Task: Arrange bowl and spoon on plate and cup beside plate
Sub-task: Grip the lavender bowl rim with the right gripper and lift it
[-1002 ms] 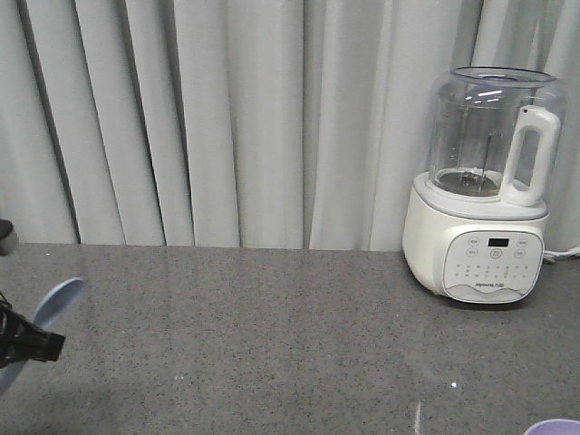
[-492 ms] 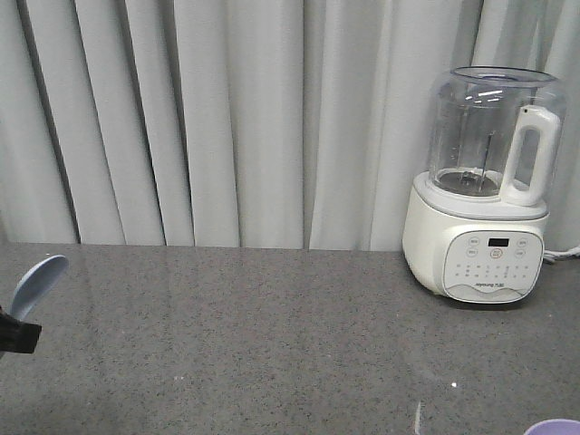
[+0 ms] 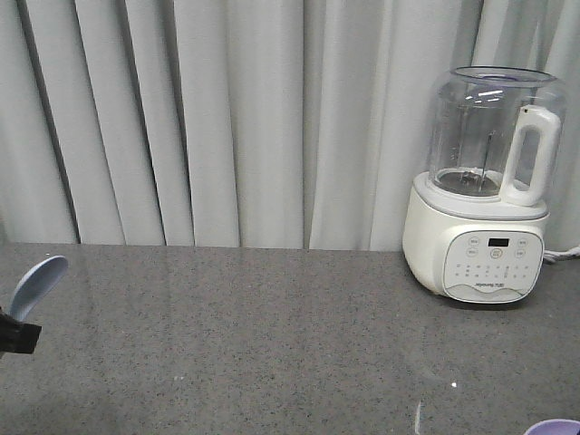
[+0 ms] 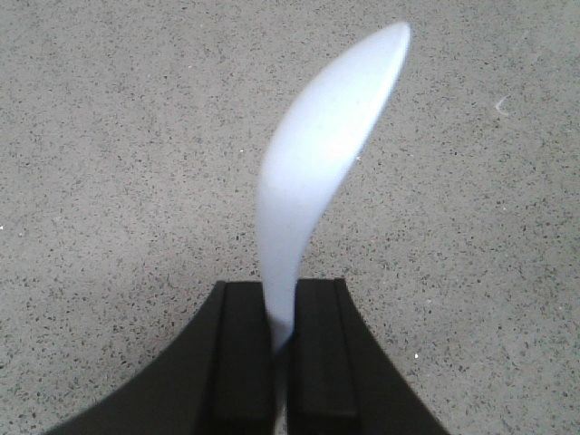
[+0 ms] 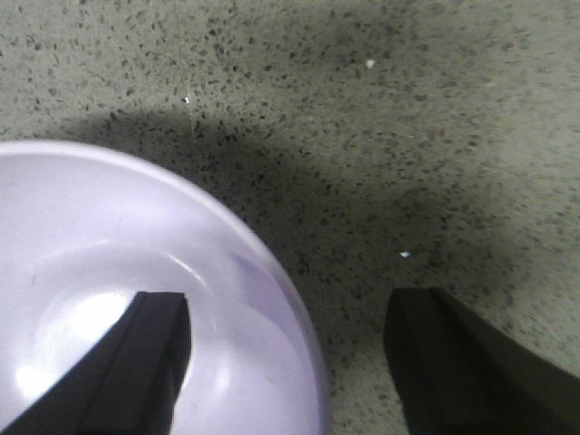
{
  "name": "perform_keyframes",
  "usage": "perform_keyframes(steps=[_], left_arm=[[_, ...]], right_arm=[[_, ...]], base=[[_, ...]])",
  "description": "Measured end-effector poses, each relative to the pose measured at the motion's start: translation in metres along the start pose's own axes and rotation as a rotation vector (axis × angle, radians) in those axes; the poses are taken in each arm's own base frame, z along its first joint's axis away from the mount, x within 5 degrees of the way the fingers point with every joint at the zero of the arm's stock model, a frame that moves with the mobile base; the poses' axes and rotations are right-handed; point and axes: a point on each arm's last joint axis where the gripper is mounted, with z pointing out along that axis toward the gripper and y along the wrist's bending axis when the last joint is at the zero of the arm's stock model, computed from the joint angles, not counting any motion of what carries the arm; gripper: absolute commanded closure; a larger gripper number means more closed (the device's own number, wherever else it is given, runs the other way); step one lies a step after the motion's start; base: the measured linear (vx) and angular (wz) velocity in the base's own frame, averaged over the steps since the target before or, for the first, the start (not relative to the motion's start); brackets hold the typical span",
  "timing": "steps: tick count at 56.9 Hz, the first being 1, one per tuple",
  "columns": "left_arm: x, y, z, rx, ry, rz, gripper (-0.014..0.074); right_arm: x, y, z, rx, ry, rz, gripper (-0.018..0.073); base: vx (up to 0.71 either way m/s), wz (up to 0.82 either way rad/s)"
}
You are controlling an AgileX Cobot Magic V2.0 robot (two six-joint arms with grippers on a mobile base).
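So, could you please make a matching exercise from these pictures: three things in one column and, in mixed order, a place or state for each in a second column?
Things:
1. spoon
2. bowl
3. blender

Places or states:
A. stands on the counter, in front of the curtain
B. clamped by its handle in the shut left pincer
C. its rim lies between the open fingers of the right pincer, one finger inside, one outside

Pairs: 1-B, 2-C, 3-A

Blender panel point(image 3: 494, 267) print too small to read
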Motion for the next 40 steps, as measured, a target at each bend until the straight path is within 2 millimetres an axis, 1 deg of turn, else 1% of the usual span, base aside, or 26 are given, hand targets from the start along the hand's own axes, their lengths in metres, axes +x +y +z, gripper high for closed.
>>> perform_keyframes(steps=[4,9,12,18,25,26,32,40], left_arm=[[0.000,0.000,0.000,0.000,0.000,0.000,0.0599],[0.000,0.000,0.000,0.000,0.000,0.000,0.0599],[0.000,0.000,0.000,0.000,0.000,0.000,0.0599],[0.000,0.000,0.000,0.000,0.000,0.000,0.0599],[0.000,0.000,0.000,0.000,0.000,0.000,0.0599],[0.000,0.000,0.000,0.000,0.000,0.000,0.0599],[0.000,0.000,0.000,0.000,0.000,0.001,0.0599],[0.000,0.000,0.000,0.000,-0.002,0.008,0.0597]], right_arm=[[-0.001,0.000,0.005,-0.005,0.012,-0.005,0.0281],[-0.002,0.000,0.008,-0.006,0.019,-0.011,0.0494],[-0.002,0.000,0.009,-0.007,0.021,-0.023,0.0576],[-0.006,0.002,0.004,-0.022,-0.007,-0.012,0.0573],[-0.005,0.002,0.002,-0.021,-0.012,-0.013,0.0571],[-0.001,0.003,-0.016,-0.023,-0.082,-0.027,0.0571],[0.001,0.009,-0.040,-0.032,-0.203,-0.073,0.0571],[0.012,0.027,-0.085,-0.073,-0.415,-0.193,0.0571]], base=[[0.00,0.00],[0.00,0.00],[0.00,0.00],[0.00,0.00],[0.00,0.00],[0.00,0.00],[0.00,0.00],[0.00,0.00]])
